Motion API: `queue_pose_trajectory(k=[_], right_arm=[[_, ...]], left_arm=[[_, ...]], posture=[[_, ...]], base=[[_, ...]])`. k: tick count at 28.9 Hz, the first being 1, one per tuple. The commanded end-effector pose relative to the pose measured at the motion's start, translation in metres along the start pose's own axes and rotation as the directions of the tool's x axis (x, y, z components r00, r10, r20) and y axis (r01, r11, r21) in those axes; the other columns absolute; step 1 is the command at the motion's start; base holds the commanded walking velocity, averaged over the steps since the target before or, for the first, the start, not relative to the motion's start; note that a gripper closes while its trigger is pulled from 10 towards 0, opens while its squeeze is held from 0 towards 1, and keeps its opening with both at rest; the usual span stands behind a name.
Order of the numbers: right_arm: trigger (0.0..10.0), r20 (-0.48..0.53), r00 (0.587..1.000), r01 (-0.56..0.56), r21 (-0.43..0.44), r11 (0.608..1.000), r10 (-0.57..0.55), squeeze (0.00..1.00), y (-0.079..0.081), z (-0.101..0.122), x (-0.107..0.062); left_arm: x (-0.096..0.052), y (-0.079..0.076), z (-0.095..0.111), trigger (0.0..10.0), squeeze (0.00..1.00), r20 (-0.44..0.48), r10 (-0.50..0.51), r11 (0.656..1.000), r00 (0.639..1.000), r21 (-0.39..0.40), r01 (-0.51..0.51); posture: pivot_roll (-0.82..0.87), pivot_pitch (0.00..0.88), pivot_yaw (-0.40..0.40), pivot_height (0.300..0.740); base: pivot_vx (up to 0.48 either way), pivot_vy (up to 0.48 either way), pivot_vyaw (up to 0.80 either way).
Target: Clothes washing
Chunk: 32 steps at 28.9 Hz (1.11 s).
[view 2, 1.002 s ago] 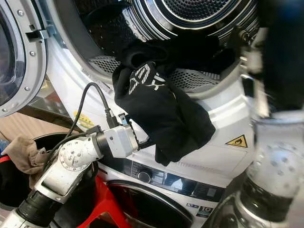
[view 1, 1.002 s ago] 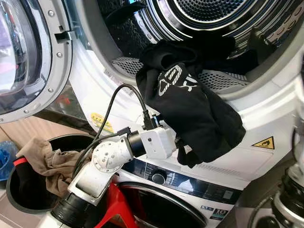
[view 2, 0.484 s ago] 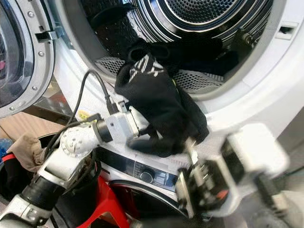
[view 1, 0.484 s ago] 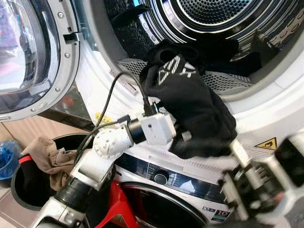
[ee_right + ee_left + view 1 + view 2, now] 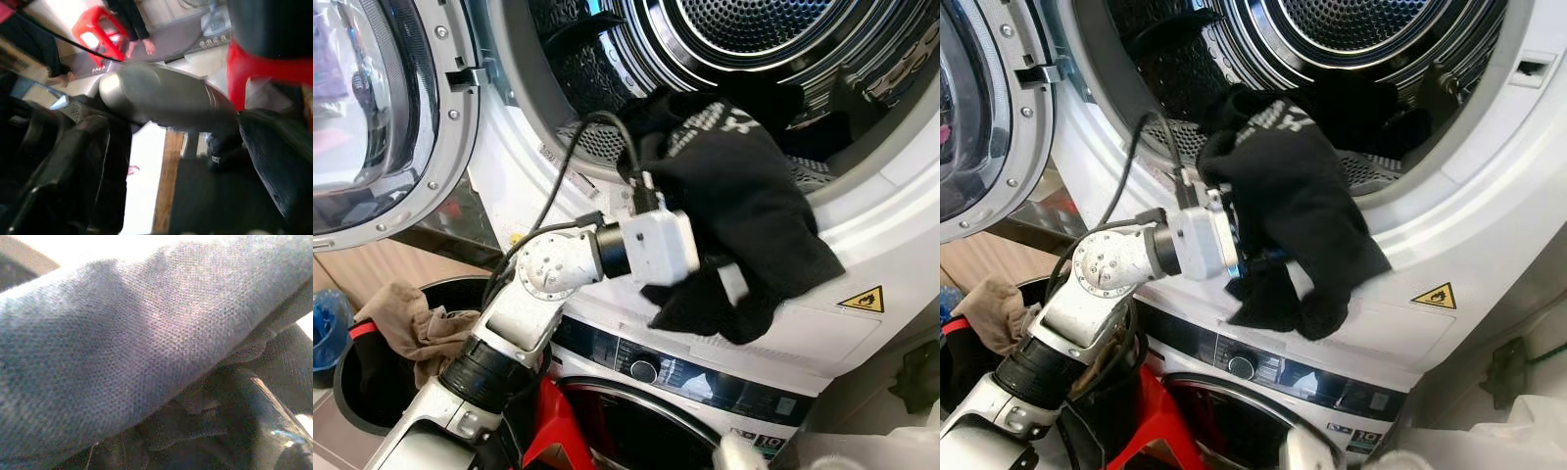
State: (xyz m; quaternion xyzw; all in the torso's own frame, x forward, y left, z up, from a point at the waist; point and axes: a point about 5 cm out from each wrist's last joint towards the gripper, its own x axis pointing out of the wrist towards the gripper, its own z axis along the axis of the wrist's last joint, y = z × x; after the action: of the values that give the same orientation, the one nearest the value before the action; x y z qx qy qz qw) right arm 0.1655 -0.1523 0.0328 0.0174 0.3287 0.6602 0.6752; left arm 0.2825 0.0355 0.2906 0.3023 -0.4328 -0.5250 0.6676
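Observation:
A black garment (image 5: 744,206) with white print hangs over the lower rim of the upper machine's round opening (image 5: 533,117), part inside the steel drum (image 5: 754,29) and part down the white front. My left gripper (image 5: 710,274) is buried in the garment's lower folds and shut on it. In the left wrist view the cloth (image 5: 122,357) lies right against the camera beside one black finger (image 5: 274,435). More dark clothing lies in the drum behind. My right gripper (image 5: 68,161) hangs low and blurred.
The round glass door (image 5: 372,108) stands open at the left. A black basket (image 5: 367,392) holding a beige cloth (image 5: 411,328) sits on the floor below. A red stool (image 5: 548,431) stands before the lower machine (image 5: 705,377). A person's bare feet (image 5: 139,46) show on the floor.
My left gripper has moved the black garment only a little. The right arm swept across the front half a second ago and has dropped away.

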Motion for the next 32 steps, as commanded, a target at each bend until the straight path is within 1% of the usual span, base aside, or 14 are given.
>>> queue_pose_trajectory(k=[1,4,7,8,10,11,17,20,21,25,28,29,31,32], right_arm=[[10.0,-0.011,1.000,0.029,0.023,0.999,-0.028,0.00,-0.002,-0.011,0.000],[10.0,-0.036,0.997,0.066,0.037,0.997,-0.064,0.00,-0.007,-0.024,0.003],[10.0,-0.061,0.992,0.118,0.070,0.991,-0.114,0.00,-0.011,-0.040,0.011],[10.0,-0.061,0.992,0.118,0.070,0.991,-0.114,0.00,-0.011,-0.040,0.011],[10.0,-0.058,0.989,0.137,0.089,0.987,-0.133,0.00,-0.013,-0.047,0.015],[10.0,-0.051,0.989,0.147,0.119,0.982,-0.141,0.00,-0.013,-0.055,0.020],[10.0,-0.037,0.981,0.193,0.164,0.967,-0.189,0.00,-0.018,-0.064,0.023],[10.0,-0.013,0.978,0.209,0.178,0.962,-0.210,0.00,-0.020,-0.064,0.023],[10.0,-0.014,0.977,0.213,0.177,0.961,-0.214,0.00,-0.022,-0.065,0.023],[10.0,-0.021,0.974,0.225,0.170,0.959,-0.225,0.00,-0.024,-0.066,0.025],[10.0,-0.021,0.968,0.250,0.179,0.952,-0.250,0.00,-0.027,-0.069,0.025],[10.0,-0.021,0.967,0.254,0.180,0.950,-0.254,0.00,-0.028,-0.070,0.025],[10.0,-0.009,0.965,0.261,0.184,0.948,-0.264,0.00,-0.029,-0.069,0.024],[10.0,-0.009,0.965,0.261,0.184,0.948,-0.264,0.00,-0.029,-0.069,0.024]], left_arm=[[0.003,0.012,0.005,10.0,0.00,0.010,-0.017,0.996,1.000,0.090,0.016],[0.000,0.022,-0.002,10.0,0.00,-0.031,-0.011,0.992,0.999,0.122,0.015],[-0.008,0.042,-0.014,10.0,0.00,-0.097,0.043,0.986,0.994,0.167,-0.026],[-0.008,0.042,-0.014,10.0,0.00,-0.097,0.043,0.986,0.994,0.167,-0.026],[-0.012,0.053,-0.018,10.0,0.00,-0.113,0.073,0.982,0.991,0.184,-0.051],[-0.016,0.068,-0.021,10.0,0.00,-0.127,0.115,0.975,0.985,0.203,-0.088],[-0.015,0.096,-0.028,10.0,0.00,-0.145,0.197,0.963,0.970,0.212,-0.164],[-0.014,0.104,-0.037,10.0,0.00,-0.175,0.247,0.963,0.953,0.157,-0.221],[-0.015,0.109,-0.045,10.0,0.00,-0.215,0.287,0.957,0.934,0.110,-0.268],[-0.019,0.116,-0.054,10.0,0.00,-0.270,0.371,0.928,0.889,0.066,-0.367],[-0.036,0.125,-0.072,10.0,0.00,-0.403,0.485,0.845,0.777,-0.014,-0.535],[-0.037,0.124,-0.074,10.0,0.00,-0.420,0.483,0.838,0.768,-0.031,-0.544],[-0.035,0.114,-0.082,10.0,0.00,-0.456,0.383,0.864,0.803,-0.130,-0.487],[-0.035,0.114,-0.082,10.0,0.00,-0.456,0.383,0.864,0.803,-0.130,-0.487]], posture=[[-0.02,0.044,0.023,0.740],[-0.02,0.044,0.023,0.740],[-0.02,0.045,0.027,0.740],[-0.02,0.045,0.027,0.740],[-0.02,0.043,0.027,0.740],[-0.02,0.042,0.029,0.740],[-0.02,0.038,0.032,0.740],[-0.02,0.033,0.033,0.740],[-0.02,0.030,0.034,0.740],[-0.02,0.027,0.038,0.740],[-0.03,0.018,0.039,0.740],[-0.03,0.016,0.039,0.740],[-0.03,0.014,0.038,0.740],[-0.03,0.014,0.038,0.740]], base=[[0.000,0.000,0.00],[0.000,0.000,0.00],[0.000,0.000,0.00],[0.000,0.000,0.00],[0.000,0.000,0.00],[0.000,0.000,0.00],[0.000,0.000,0.00],[0.000,0.000,0.00],[0.000,0.000,0.00],[0.000,0.000,0.00],[0.000,0.000,0.00],[0.000,0.000,0.00],[0.000,0.000,0.00],[0.000,0.000,0.00]])
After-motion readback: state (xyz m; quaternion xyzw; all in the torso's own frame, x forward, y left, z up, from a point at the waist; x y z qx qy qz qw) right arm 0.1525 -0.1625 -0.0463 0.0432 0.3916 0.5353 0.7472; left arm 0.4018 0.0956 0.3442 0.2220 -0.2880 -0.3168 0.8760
